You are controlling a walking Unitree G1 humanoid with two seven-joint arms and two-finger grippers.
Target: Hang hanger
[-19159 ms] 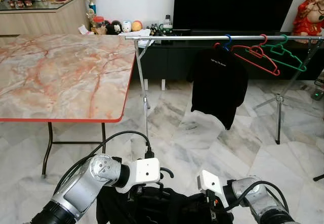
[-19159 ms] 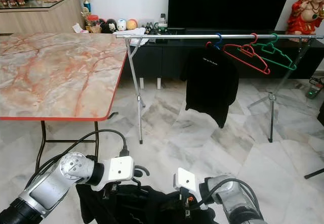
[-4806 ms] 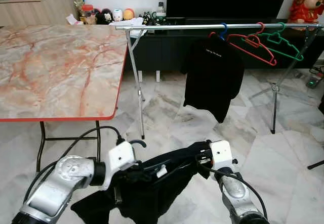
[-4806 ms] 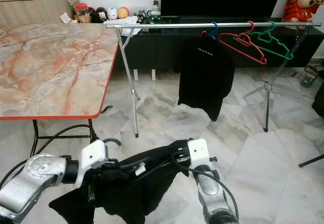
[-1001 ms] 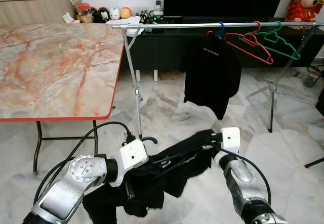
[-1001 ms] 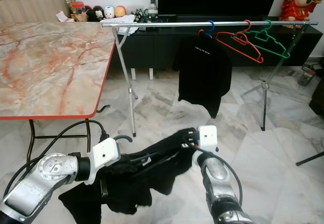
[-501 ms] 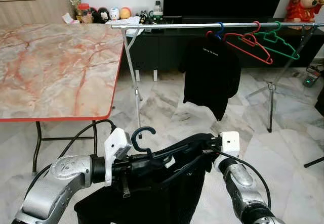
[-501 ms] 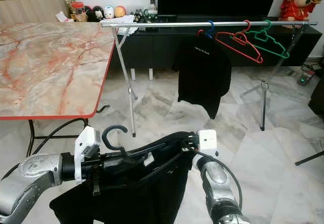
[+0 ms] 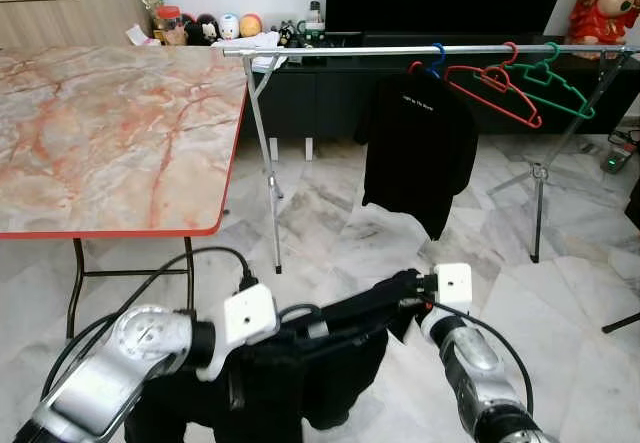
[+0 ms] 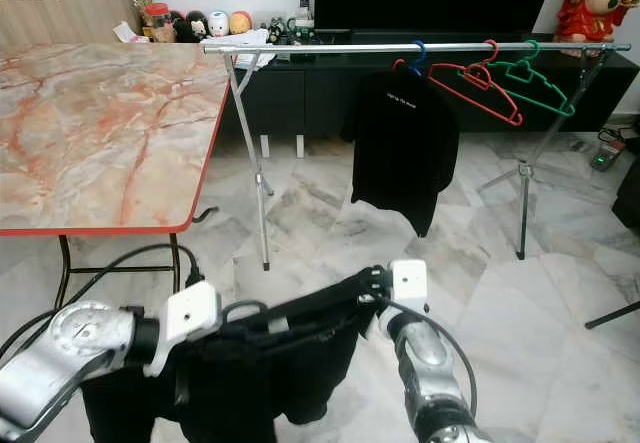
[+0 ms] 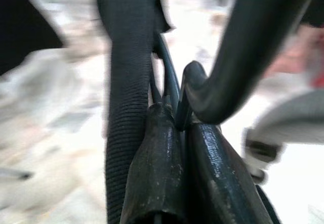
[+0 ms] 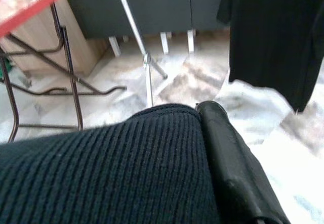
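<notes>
Beside the marble table (image 9: 110, 133), marble floor (image 9: 330, 233) spreads.

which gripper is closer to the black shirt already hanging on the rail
Right. The right gripper is almost straight below the hanging black shirt; the left gripper sits farther to the robot's left and lower.

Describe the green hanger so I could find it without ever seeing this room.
Find the long silver clothes rail in front of the dark TV cabinet. The green plastic hanger hangs empty at its far right, beside a red plastic hanger, also empty; the blue hanger carries a black T-shirt.
</notes>
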